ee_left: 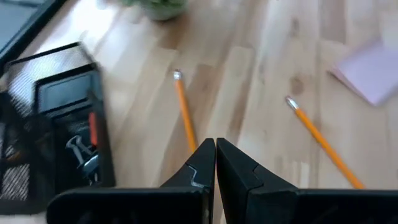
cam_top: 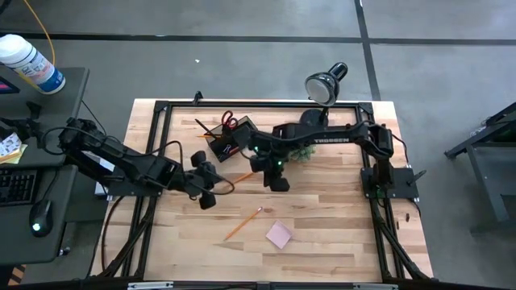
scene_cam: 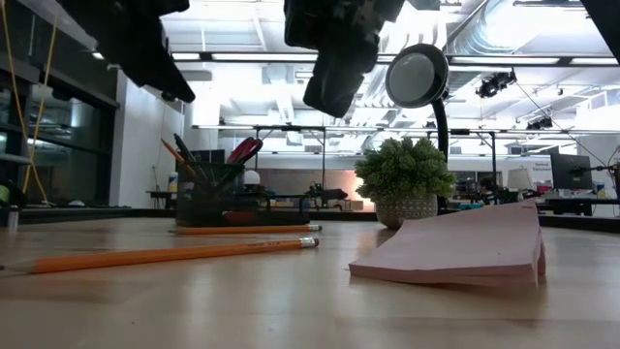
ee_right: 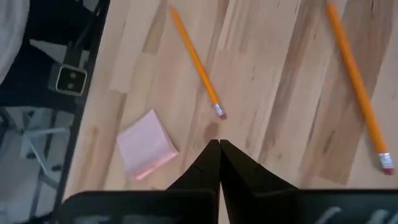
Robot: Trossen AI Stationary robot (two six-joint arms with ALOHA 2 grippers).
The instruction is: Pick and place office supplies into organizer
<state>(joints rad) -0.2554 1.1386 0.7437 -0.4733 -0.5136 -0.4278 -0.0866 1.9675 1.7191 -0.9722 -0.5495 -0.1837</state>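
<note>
The dark organizer (cam_top: 228, 140) stands at the far left of the table, with red-handled scissors (cam_top: 228, 121) and pencils standing in it. One pencil (cam_top: 242, 224) and a pink sticky-note pad (cam_top: 279, 234) lie flat on the wood nearer the front. A second pencil (cam_top: 240, 176) lies between my grippers. My left gripper (cam_top: 208, 187) is shut and empty, hovering above that pencil's end (ee_left: 185, 112). My right gripper (cam_top: 279, 180) is shut and empty, in the air (scene_cam: 332, 73) above the table's middle. Its wrist view shows both pencils (ee_right: 196, 62) and the pad (ee_right: 146, 144) below.
A green spiky plant (cam_top: 302, 151) in a pot stands right of the organizer, under my right arm. A black desk lamp (cam_top: 326, 84) stands at the far edge. A black frame (cam_top: 153, 145) runs around the table. Bare wood lies right of the pad.
</note>
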